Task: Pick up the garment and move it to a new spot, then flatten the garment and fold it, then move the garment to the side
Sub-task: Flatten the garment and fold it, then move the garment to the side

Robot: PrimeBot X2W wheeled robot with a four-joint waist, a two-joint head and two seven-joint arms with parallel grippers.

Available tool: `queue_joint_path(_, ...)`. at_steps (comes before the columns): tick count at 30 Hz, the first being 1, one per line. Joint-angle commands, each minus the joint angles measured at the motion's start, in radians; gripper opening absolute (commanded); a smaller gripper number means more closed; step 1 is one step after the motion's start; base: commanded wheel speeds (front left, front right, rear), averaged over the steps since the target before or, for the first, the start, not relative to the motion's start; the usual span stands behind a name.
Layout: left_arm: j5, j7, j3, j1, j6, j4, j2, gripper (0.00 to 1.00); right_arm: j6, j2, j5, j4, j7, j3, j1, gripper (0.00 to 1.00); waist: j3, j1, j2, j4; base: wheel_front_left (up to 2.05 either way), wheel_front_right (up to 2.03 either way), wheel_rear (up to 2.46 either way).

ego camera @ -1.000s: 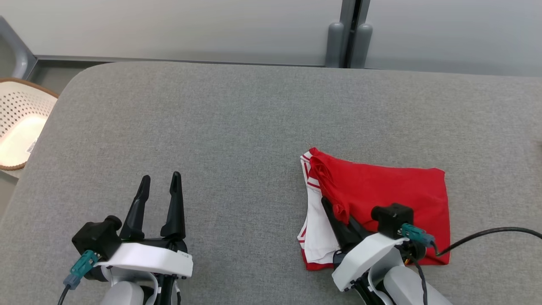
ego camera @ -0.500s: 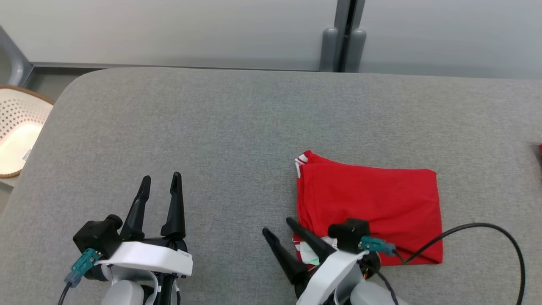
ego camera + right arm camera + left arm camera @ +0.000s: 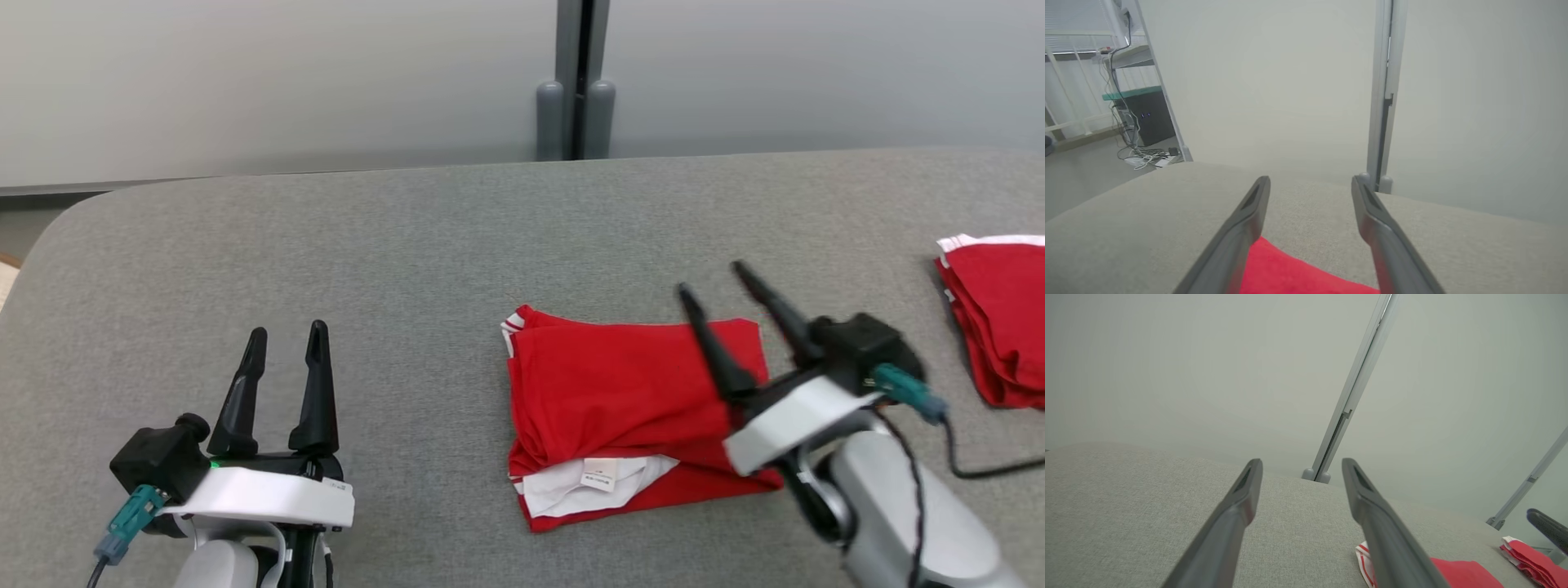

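The garment [image 3: 620, 400] is red with white trim and lies folded in a rough rectangle on the grey padded table [image 3: 392, 245]; a white inner layer with a label shows at its near edge. My right gripper [image 3: 711, 278] hovers open above the garment's right part, with nothing between its fingers. The right wrist view shows the right gripper [image 3: 1310, 181] open, with red cloth [image 3: 1290, 273] below it. My left gripper [image 3: 288, 329] rests open and empty at the lower left, well left of the garment. In the left wrist view the left gripper [image 3: 1300, 465] is open and the garment [image 3: 1457, 573] lies to its right.
A second stack of folded red cloth [image 3: 1000, 318] lies at the table's right edge and also shows as a red stack [image 3: 1525, 559] in the left wrist view. A grey partition post [image 3: 575, 122] stands behind the table. The right arm's black cable [image 3: 980, 469] trails on the table.
My right gripper opened, let go of the garment's near-left edge, and rose up and to the right. The garment now lies flat. The head camera turned right. The left gripper moved slightly.
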Motion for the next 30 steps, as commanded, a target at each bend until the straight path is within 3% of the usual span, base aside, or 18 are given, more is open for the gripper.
queue_joint_path(1, 0.004, -0.001, 0.006, 0.006, 0.0, -0.013, 0.004, 1.0, -0.001, -0.024, -0.054, -0.035, -0.005, -0.044, 0.038, 1.0, 0.003, 0.0, 0.0, -0.018, 0.0, 0.0, 0.0)
queue_joint_path(4, 0.008, -0.001, 0.006, 0.003, -0.001, -0.029, 0.004, 1.0, -0.001, -0.052, -0.169, -0.121, -0.006, -0.138, 0.092, 1.0, 0.009, 0.0, 0.0, -0.032, 0.0, 0.0, 0.0)
queue_joint_path(9, 0.041, -0.001, 0.003, 0.008, -0.001, -0.05, 0.004, 1.0, -0.001, -0.026, -0.248, -0.237, -0.006, -0.291, 0.203, 1.0, 0.014, 0.0, 0.0, -0.046, 0.0, 0.0, 0.0)
queue_joint_path(13, 0.102, -0.001, -0.006, 0.02, 0.007, -0.066, 0.004, 1.0, -0.001, 0.003, -0.285, -0.279, -0.006, -0.352, 0.27, 1.0, 0.014, 0.0, 0.0, -0.051, 0.0, 0.0, 0.0)
queue_joint_path(19, 0.173, -0.001, -0.024, 0.038, 0.028, -0.069, 0.004, 1.0, -0.001, 0.046, -0.303, -0.293, -0.006, -0.398, 0.311, 1.0, 0.012, 0.0, 0.0, -0.057, 0.0, 0.0, 0.0)
queue_joint_path(30, 0.194, -0.001, -0.043, 0.048, 0.057, -0.057, 0.004, 1.0, -0.001, 0.067, -0.309, -0.276, -0.006, -0.415, 0.322, 1.0, 0.012, 0.0, 0.0, -0.053, 0.0, 0.0, 0.0)
